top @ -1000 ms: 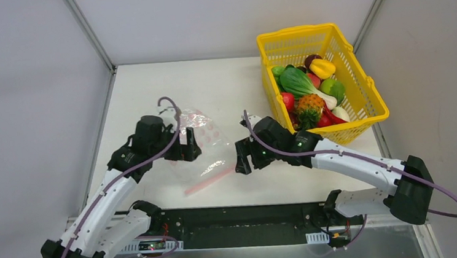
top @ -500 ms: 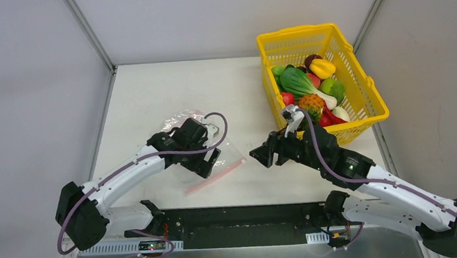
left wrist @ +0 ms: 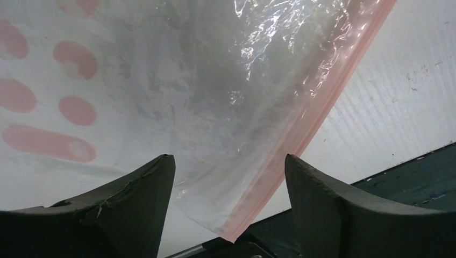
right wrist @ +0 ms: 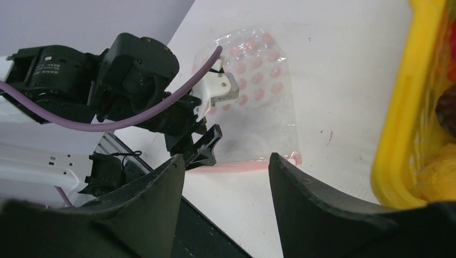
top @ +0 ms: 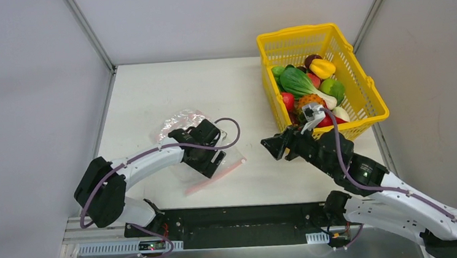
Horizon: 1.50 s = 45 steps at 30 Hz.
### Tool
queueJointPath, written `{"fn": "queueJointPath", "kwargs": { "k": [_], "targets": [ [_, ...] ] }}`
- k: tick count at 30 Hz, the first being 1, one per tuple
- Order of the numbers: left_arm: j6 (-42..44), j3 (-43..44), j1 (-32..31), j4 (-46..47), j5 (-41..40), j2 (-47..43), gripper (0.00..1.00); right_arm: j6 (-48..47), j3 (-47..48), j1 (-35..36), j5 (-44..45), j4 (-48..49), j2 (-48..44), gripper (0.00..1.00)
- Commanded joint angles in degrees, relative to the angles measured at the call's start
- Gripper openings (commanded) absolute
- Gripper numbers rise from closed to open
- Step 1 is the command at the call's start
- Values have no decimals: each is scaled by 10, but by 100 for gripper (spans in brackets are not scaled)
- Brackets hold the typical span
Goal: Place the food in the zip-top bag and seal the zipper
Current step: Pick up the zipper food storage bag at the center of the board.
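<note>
Zip-top bag (top: 177, 118) under the left gripper (top: 215, 162): the jaws stand spread and unloaded. The left wrist view shows both fingers (left wrist: 134, 188) poised over the clear film with nothing pinched between them. Just beyond the fingertips the zipper (left wrist: 314, 105) runs as a pink strip. Seen from above, its long axis slants from near-left to far-right along the bag's near edge, close to the front edge of the table (top: 149, 89).

The right gripper (top: 275, 145) is likewise parted and empty. It hangs near the zipper's right-hand end, in the gap between the zip-top bag and the yellow basket (top: 295, 34). Its wrist camera looks back across the bag's mouth towards the other arm.

All the food (top: 309, 89) appears to be heaped in the basket, beyond and to the right of that claw, and none shows inside the bag. The right arm is the nearer to the toys and the left the nearer to the bag. Filling has evidently not begun. The likely next move is for the left claw to hold the mouth while the right fetches a piece.
</note>
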Motion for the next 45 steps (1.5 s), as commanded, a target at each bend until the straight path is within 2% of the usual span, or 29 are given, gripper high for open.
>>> {"fn": "queueJointPath", "kwargs": {
  "k": [1, 5, 16, 21, 25, 29, 40, 45],
  "targets": [
    [13, 9, -8, 9, 31, 2, 76, 23, -8, 2, 78, 4, -26, 61],
    [16, 14, -10, 7, 41, 15, 76, 34, -18, 1, 111, 0, -46, 62],
    [11, 44, -14, -15, 22, 63, 64, 61, -20, 2, 148, -23, -57, 67],
    [13, 38, -24, -13, 31, 38, 71, 71, -21, 2, 159, -26, -52, 71],
    [14, 35, -27, -14, 21, 28, 71, 74, -20, 2, 160, -26, -46, 72],
    [14, 45, -27, -32, -6, 51, 67, 74, -17, 2, 156, -27, -41, 72],
    [13, 61, -28, -44, -18, 86, 55, 80, -18, 2, 163, -34, -43, 72],
    [12, 64, -28, -45, -21, 91, 43, 80, -20, 2, 167, -36, -44, 72]
  ]
}}
